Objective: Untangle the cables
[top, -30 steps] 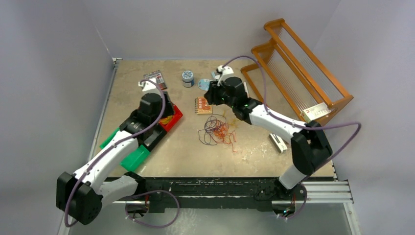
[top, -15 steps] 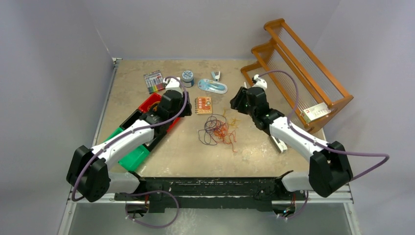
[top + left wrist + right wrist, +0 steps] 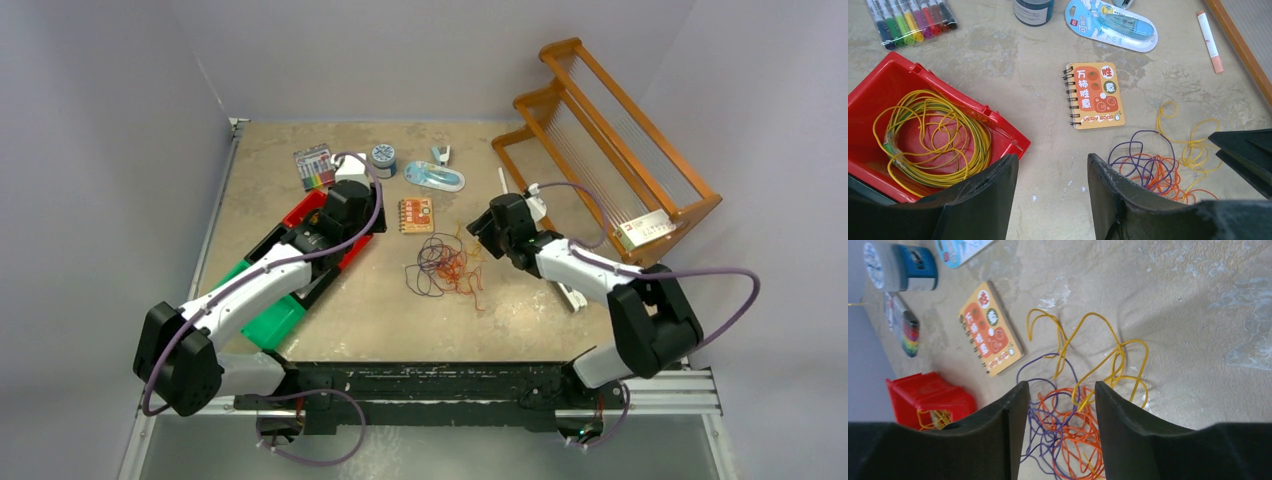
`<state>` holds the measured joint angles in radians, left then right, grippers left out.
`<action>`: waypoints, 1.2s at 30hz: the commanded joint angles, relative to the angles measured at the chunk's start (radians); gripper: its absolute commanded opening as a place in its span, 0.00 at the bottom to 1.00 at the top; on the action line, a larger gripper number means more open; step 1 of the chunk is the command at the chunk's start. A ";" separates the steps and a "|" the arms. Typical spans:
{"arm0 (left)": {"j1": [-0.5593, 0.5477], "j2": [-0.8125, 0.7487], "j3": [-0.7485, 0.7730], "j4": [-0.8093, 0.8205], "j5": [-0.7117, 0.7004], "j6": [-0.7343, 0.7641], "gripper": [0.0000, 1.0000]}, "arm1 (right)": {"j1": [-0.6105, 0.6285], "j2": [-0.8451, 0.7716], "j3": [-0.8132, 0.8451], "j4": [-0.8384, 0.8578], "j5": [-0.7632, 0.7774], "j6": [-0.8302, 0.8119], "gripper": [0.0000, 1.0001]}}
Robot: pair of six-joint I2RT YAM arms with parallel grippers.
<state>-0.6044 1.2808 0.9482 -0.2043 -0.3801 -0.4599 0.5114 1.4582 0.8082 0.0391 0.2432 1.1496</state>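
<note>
The cables (image 3: pixel 446 264) lie as a loose tangle of purple, orange and yellow loops on the table's middle. My right gripper (image 3: pixel 488 226) hovers just right of them. It is open, and its wrist view shows the orange and yellow loops (image 3: pixel 1075 410) on the table between its fingers, with nothing held. My left gripper (image 3: pixel 352 212) is open and empty (image 3: pixel 1050 165) over bare table. The tangle (image 3: pixel 1153 167) is to its right and a red bin (image 3: pixel 998 127) to its left. A separate yellow cable coil (image 3: pixel 928 137) lies in that bin.
An orange spiral notebook (image 3: pixel 415 215) lies just beyond the tangle. Farther back are a marker pack (image 3: pixel 315 167), a blue-lidded jar (image 3: pixel 383 160), a blue blister pack (image 3: pixel 435 177) and a pen (image 3: pixel 1209 42). A wooden rack (image 3: pixel 600 140) stands at the right, green bins (image 3: pixel 275 322) at the left.
My right gripper has come back from beside the blister pack to the tangle's right side and opened a little. My left gripper has moved right, off the red bin toward the notebook.
</note>
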 commanded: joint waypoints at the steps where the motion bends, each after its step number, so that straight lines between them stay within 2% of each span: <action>1: -0.003 -0.035 0.018 0.014 -0.036 0.014 0.52 | 0.004 0.064 0.037 0.048 -0.007 0.066 0.52; 9: -0.003 -0.044 0.013 0.014 -0.038 0.015 0.52 | 0.003 0.111 0.059 0.114 0.016 0.053 0.44; 17: -0.003 -0.037 0.012 0.023 -0.034 0.014 0.52 | 0.003 0.052 0.065 0.055 0.066 0.022 0.48; 23: -0.003 -0.029 0.010 0.028 -0.031 0.011 0.52 | 0.003 0.089 0.100 0.037 0.090 0.002 0.49; 31: -0.003 -0.030 0.010 0.024 -0.030 0.010 0.52 | 0.002 0.165 0.150 0.080 0.081 -0.019 0.42; 36: -0.003 -0.035 0.013 0.018 -0.032 0.012 0.52 | 0.000 0.203 0.151 0.085 0.042 -0.013 0.42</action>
<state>-0.6044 1.2675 0.9482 -0.2100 -0.4007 -0.4595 0.5114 1.6482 0.9268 0.1104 0.2935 1.1427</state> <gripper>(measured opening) 0.525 0.423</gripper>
